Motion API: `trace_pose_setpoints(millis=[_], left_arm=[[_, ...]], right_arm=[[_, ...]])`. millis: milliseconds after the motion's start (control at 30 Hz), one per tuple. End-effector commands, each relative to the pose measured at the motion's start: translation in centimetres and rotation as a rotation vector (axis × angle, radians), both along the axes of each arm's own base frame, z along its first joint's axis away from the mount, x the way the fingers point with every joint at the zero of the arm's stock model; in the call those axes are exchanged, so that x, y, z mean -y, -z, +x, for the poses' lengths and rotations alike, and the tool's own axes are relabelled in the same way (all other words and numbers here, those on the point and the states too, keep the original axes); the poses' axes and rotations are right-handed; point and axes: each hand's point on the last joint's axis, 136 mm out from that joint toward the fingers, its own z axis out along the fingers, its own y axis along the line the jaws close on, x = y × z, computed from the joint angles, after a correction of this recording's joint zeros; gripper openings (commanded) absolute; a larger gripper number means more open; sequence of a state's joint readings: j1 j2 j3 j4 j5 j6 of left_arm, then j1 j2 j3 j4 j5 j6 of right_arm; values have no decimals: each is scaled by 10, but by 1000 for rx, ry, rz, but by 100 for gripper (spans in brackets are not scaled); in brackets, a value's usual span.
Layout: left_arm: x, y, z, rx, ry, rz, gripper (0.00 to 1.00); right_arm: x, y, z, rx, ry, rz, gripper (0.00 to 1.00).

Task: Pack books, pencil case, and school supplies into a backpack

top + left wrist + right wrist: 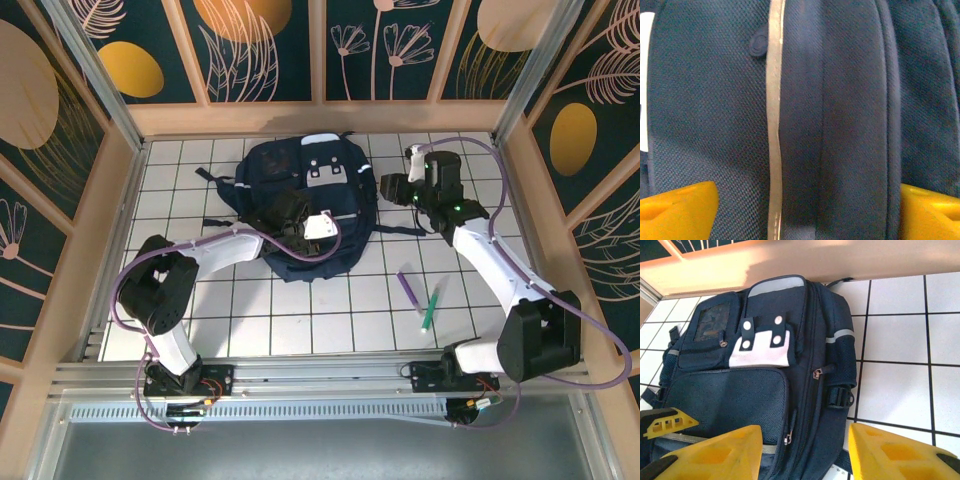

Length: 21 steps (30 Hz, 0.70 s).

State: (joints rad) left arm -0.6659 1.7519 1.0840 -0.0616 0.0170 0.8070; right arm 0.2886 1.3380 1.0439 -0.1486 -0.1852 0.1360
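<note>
Both arms are the same build. Left arm (225, 248): white tubular links, chunky black joint housings, black base block. Right arm (490, 255): identical, plus a small green light (457, 208) on the black wrist housing. Loose lilac cable (200, 240) loops base to wrist on the left arm, with a matching lilac cable (500, 175) on the right arm. Left has wedge-shaped yellow plastic fingers (677, 210) with moulded hollow pockets. Right has the same yellow fingers (715, 455), with black trim at the outer edges.
</note>
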Motion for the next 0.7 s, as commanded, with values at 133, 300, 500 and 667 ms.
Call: trace_pose_setpoints(millis=[133,300,500,667], left_arm=[[10,3,31,94,-43,15,67],[6,15,23,81,41,107,0],[4,-26,-16,105,199,30,0],[-19,-46,-48,152,303,-8,0]], right_arm=[[2,-4,1,41,-3,-2,49],[-11,7,-8,101,-143,-48,99],[-6,24,-18,193,-224,-159,99],[-13,3,-24,296,-378,-103,99]])
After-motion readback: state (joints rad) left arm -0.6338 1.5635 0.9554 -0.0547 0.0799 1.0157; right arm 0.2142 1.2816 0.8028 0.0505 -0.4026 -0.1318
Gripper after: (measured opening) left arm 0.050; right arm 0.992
